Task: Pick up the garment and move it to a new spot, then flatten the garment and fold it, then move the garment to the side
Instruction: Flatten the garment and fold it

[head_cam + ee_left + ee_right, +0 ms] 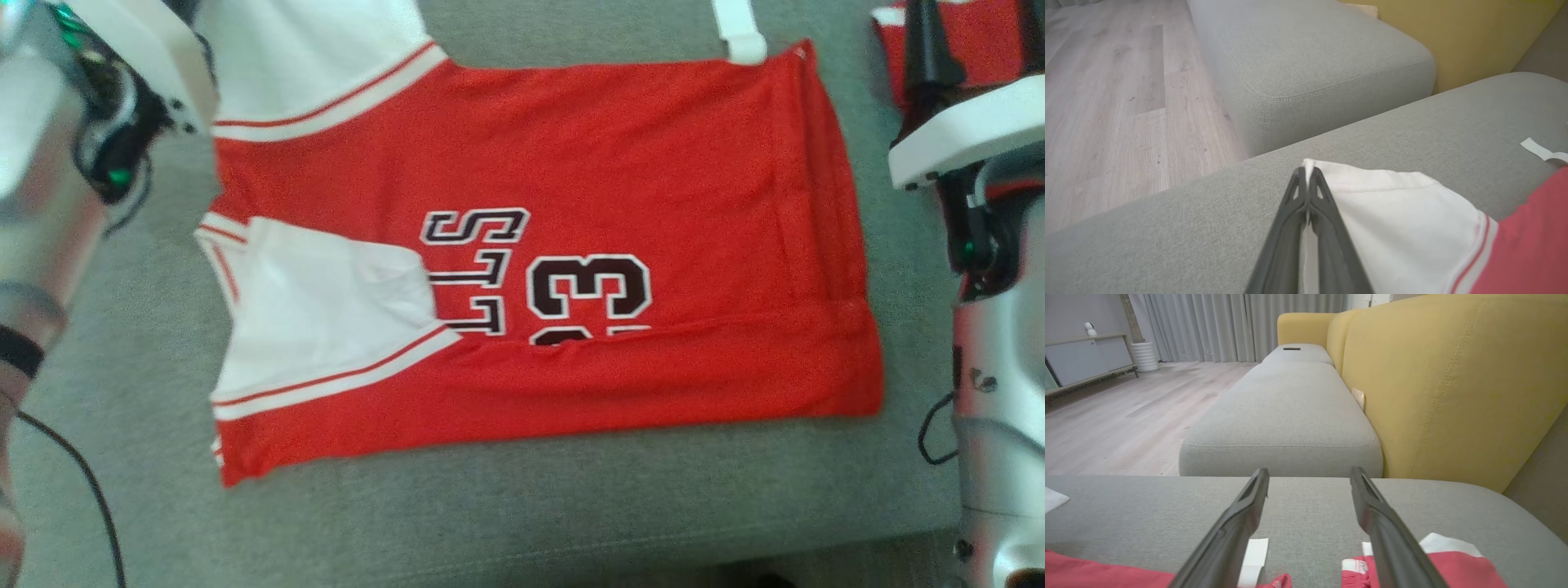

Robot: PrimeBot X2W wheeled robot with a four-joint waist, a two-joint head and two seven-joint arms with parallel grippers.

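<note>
The garment is a red jersey with white sleeves and dark numerals, lying flat on the grey sofa cushion with its near edge folded over. In the left wrist view my left gripper is shut on the hem of a white sleeve, low against the cushion. My right gripper stands open just above the cushion, with red cloth and white trim under its fingers. In the head view its dark fingers rise at the garment's right end, over a red corner.
A white strap lies at the garment's far edge. Beyond are a second grey cushion, the yellow sofa back and wooden floor. The cushion's front edge is near. A black cable hangs at my left arm.
</note>
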